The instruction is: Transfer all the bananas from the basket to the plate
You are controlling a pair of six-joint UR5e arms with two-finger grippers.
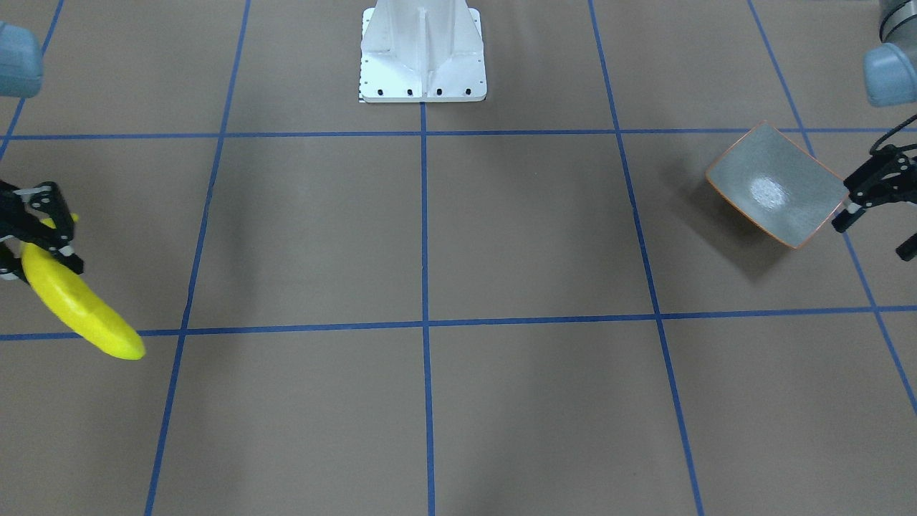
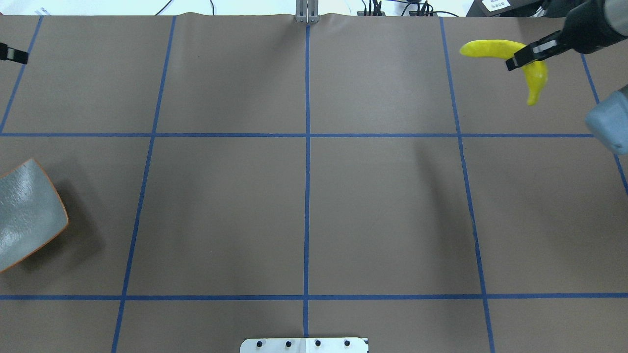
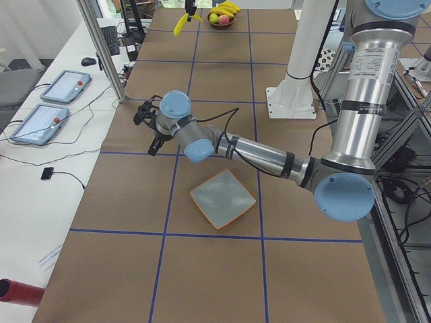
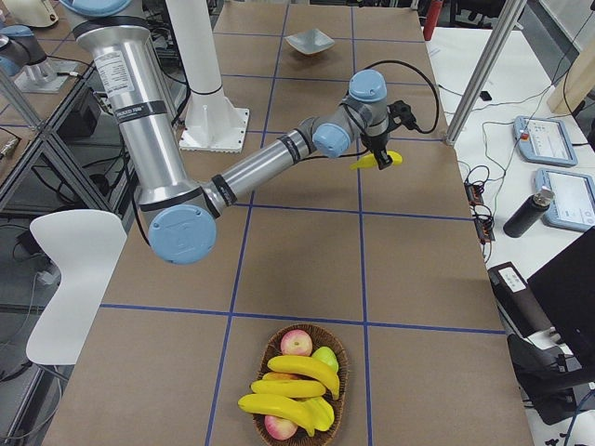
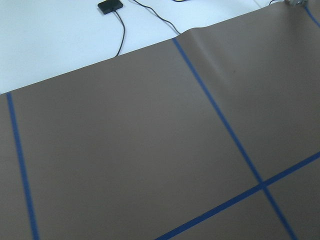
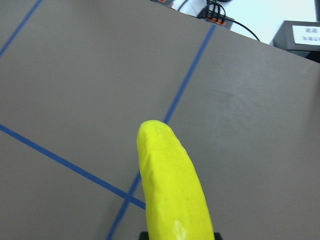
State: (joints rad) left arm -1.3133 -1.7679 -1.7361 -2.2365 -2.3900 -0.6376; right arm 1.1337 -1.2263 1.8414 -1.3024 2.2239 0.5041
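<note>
My right gripper (image 1: 39, 259) is shut on one yellow banana (image 1: 79, 301), held in the air above the table; the banana (image 2: 510, 53) juts out on both sides of the fingers (image 2: 527, 53). The right wrist view shows the banana (image 6: 172, 185) pointing away over a blue tape cross. More bananas (image 4: 296, 372) lie in the wicker basket (image 4: 342, 358) at the table's right end. The grey-green plate (image 1: 777, 183) with its orange rim lies bare on the table at the left end. My left gripper (image 1: 875, 231) hangs open just beyond the plate, holding nothing.
The basket also holds apples (image 4: 297, 342). The robot's white base (image 1: 423, 54) stands at the middle of the near table edge. Blue tape lines (image 2: 307, 171) grid the brown table. Tablets (image 3: 64, 86) and cables lie on the white bench past the far edge.
</note>
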